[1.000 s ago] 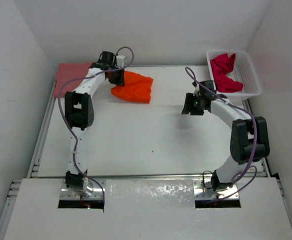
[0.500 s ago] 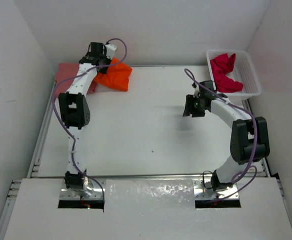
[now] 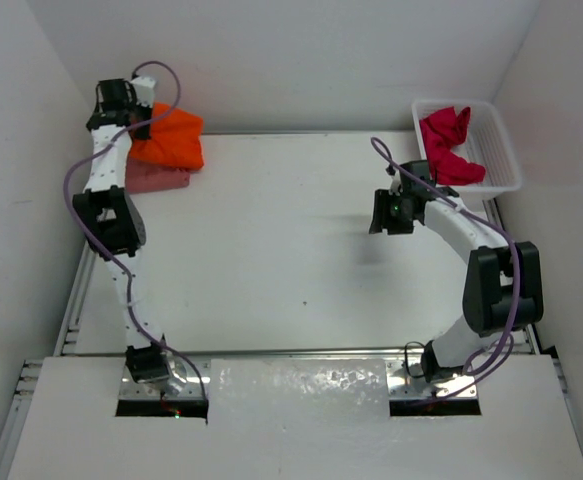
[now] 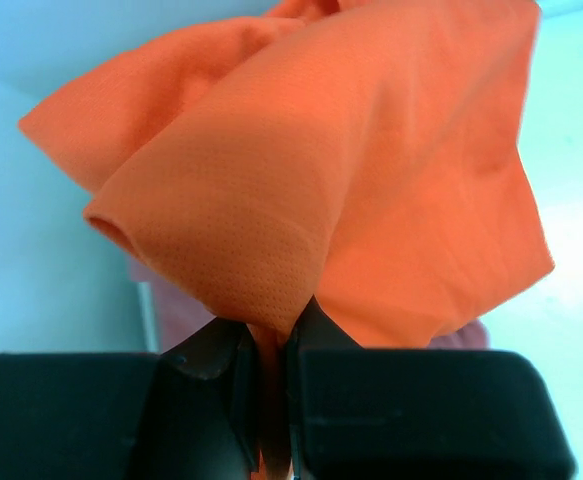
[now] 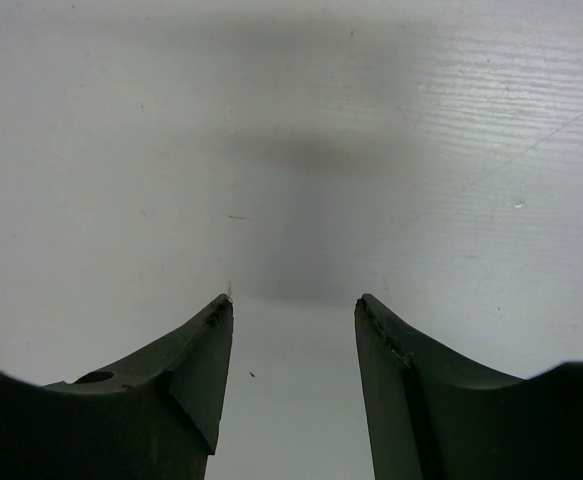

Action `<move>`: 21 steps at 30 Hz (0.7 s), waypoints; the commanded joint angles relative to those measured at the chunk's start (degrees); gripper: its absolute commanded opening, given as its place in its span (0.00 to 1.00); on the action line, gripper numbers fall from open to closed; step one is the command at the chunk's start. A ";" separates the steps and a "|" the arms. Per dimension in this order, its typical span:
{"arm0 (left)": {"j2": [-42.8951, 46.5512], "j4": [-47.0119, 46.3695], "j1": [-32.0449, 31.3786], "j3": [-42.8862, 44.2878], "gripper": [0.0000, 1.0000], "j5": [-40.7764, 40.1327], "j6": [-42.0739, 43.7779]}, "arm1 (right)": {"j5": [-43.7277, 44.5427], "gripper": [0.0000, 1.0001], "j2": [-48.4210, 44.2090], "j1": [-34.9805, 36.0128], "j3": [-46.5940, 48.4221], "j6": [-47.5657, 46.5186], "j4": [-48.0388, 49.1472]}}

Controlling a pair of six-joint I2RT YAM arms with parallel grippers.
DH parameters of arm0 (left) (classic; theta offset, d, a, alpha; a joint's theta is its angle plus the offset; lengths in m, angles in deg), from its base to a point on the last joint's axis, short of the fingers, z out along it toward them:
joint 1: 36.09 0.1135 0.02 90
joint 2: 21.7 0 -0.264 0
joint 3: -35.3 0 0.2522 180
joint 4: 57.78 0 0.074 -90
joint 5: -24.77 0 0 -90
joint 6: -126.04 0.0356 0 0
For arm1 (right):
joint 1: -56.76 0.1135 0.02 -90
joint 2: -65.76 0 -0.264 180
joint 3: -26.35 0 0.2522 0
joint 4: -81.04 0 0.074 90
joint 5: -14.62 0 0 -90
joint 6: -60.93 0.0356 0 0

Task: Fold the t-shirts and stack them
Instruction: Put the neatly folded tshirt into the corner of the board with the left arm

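Orange cloth is recorded at the far left corner of the bench point(image 3: 271, 260) in the overhead view. The orange t-shirt point(image 3: 171, 140) is bunched and gripped by the left pincer point(image 3: 141, 128), and it overlaps the far edge of the pink t-shirt point(image 3: 159, 180), which lies flat on the bench. Contact between the two cannot be confirmed. The red t-shirt point(image 3: 449, 145) is seen crumpled in a white basket point(image 3: 506, 165) at the far right corner. The right pincer point(image 3: 383, 212) is held over bare bench near the basket.

In the left wrist view, the jaws are seen pressed narrowly together on a fold of the orange t-shirt point(image 4: 371, 180), which spreads wide beyond them. A strip of the pink t-shirt point(image 4: 181, 310) is visible behind it.

In the right wrist view, the jaws are seen parted about halfway, with nothing between them and only the bench surface point(image 5: 271, 150) beyond.
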 commanded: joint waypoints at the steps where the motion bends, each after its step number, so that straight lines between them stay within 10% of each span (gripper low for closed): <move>1: 1.97 -5.33 2.55 5.60 0.00 6.34 -3.49 | 0.92 0.51 -1.57 -0.06 1.54 -0.73 -0.86; 21: -11.65 -17.54 10.28 5.77 0.02 3.83 -12.28 | 1.44 0.51 0.10 -0.06 7.69 -2.57 -6.92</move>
